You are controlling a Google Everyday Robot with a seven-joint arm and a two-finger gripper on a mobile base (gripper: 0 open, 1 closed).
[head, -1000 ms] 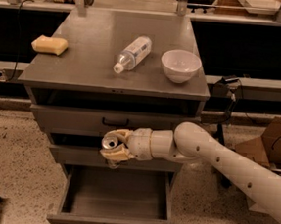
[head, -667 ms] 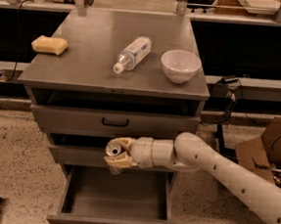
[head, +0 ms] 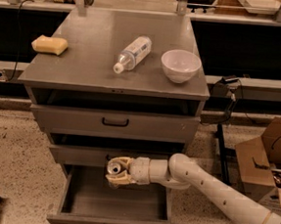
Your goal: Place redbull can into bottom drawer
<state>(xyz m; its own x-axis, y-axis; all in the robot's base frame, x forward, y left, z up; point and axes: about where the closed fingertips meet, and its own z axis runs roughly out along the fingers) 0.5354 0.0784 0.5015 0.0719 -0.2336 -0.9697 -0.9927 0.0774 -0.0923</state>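
Observation:
My gripper (head: 116, 172) is shut on the redbull can (head: 114, 168), of which mainly the silver top with its pull tab shows between the pale fingers. It holds the can upright just above the back part of the open bottom drawer (head: 69, 196), in front of the middle drawer. The bottom drawer is pulled out and its grey inside looks bare. My white arm reaches in from the lower right.
On the cabinet top (head: 86, 55) lie a yellow sponge (head: 49, 44), a clear plastic bottle (head: 132, 54) on its side and a white bowl (head: 180, 65). The top drawer (head: 115, 122) and middle drawer (head: 78, 153) are closed. Cardboard boxes (head: 267, 154) stand at right.
My gripper has moved down and slightly right with the can, from in front of the middle drawer toward the open bottom drawer.

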